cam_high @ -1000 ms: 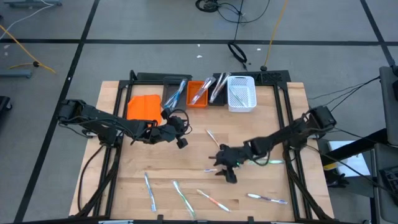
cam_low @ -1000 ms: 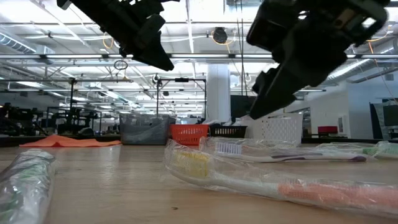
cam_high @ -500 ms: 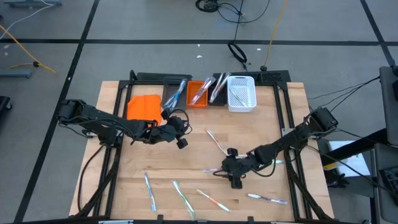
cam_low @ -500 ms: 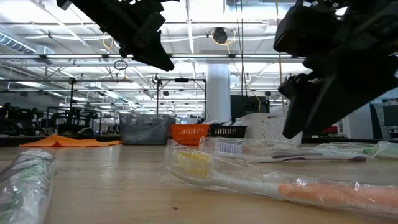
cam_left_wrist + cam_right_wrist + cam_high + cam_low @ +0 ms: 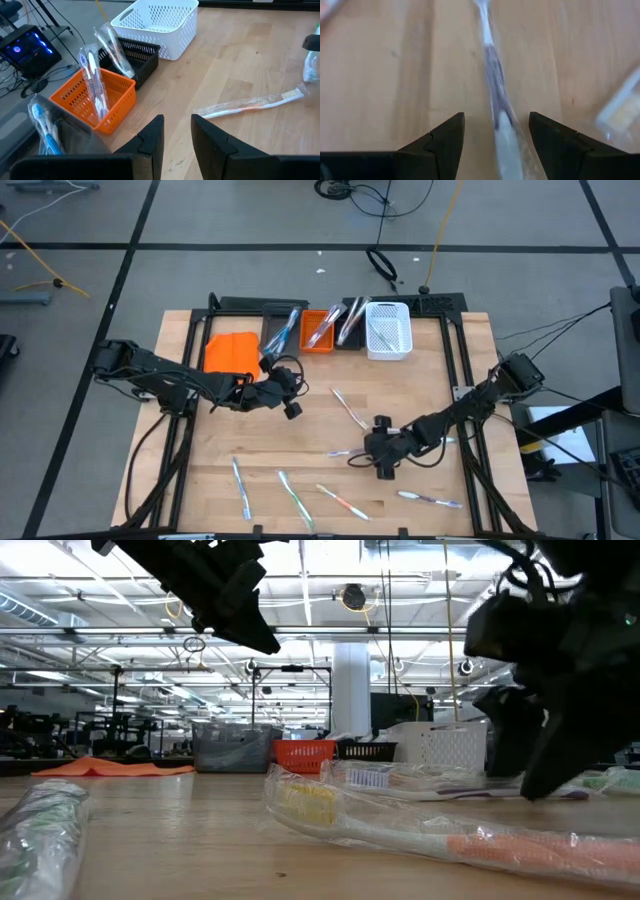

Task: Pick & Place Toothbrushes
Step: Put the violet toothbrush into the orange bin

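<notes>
Toothbrushes near front edge: four wrapped toothbrushes (image 5: pixel 292 498) lie flat along the lower part of the high view, one at lower left (image 5: pixel 240 485), one with a red handle (image 5: pixel 342 502) at lower centre and one at lower right (image 5: pixel 430 499), all apart from each other.
Table: bare light wood table (image 5: pixel 200 480) with a black frame along its sides.
Right hand: right hand (image 5: pixel 383 462) is low over the table at lower centre-right of the high view, fingers spread open, not gripping; in its wrist view a wrapped toothbrush with a dark handle (image 5: pixel 496 95) lies on the wood between the two fingers (image 5: pixel 437 142).
Toothbrush in the middle: another wrapped toothbrush (image 5: pixel 348 409) lies slanted at the centre of the high view, just above the right hand.
Left hand: left hand (image 5: pixel 291 402) hangs over the table at centre-left of the high view, fingers (image 5: pixel 152 137) standing a little apart, with nothing between them.
Orange sheet: flat orange sheet (image 5: pixel 230 352) lies at upper left of the table.
Bins at far edge: grey bin (image 5: pixel 281 333), orange bin (image 5: pixel 320 332) and black bin (image 5: pixel 351 325) stand in a row, each with wrapped toothbrushes standing in it; white mesh bin (image 5: pixel 388 330) is at the right end of the row.
</notes>
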Robot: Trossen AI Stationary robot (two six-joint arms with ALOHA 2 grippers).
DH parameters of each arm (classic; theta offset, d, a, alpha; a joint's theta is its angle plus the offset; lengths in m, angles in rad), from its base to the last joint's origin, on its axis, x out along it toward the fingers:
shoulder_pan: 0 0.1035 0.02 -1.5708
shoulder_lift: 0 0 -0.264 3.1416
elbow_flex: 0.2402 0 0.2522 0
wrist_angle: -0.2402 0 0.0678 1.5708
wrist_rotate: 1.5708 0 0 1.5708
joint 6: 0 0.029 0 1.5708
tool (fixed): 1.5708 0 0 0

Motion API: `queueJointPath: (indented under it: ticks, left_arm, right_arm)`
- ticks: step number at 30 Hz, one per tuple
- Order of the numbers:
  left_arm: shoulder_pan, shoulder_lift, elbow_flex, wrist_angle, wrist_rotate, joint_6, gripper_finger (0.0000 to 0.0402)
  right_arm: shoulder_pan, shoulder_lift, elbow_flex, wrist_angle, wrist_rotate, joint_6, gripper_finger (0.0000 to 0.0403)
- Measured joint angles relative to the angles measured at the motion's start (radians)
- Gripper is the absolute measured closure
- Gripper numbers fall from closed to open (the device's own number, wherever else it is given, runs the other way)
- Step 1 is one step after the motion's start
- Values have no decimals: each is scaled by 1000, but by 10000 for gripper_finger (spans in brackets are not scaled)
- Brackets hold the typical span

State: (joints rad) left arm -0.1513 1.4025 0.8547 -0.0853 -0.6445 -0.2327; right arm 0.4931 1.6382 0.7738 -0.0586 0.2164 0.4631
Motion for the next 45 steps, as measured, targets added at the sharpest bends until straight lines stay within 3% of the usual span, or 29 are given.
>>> queueJointPath:
  ticks: [6,14,20,25,30,41,45]
  left_arm:
    - [0,0,0,5,0,-2,302]
    - [0,0,0,6,0,-1,302]
    - [0,0,0,7,0,-1,302]
    - [0,0,0,8,0,-7,302]
    - [0,0,0,45,27,-17,302]
    - [-2,0,0,280,246,67,302]
    - [-2,0,0,369,298,89,302]
  right_arm:
    - [6,0,-24,31,21,39,218]
    - [6,0,-24,29,1,33,371]
    - [7,0,-13,29,3,45,373]
    - [10,-34,7,32,68,22,373]
    - [13,-132,7,23,230,5,373]
    - [13,-327,7,51,618,-76,373]
    - [-3,-349,7,215,671,-192,373]
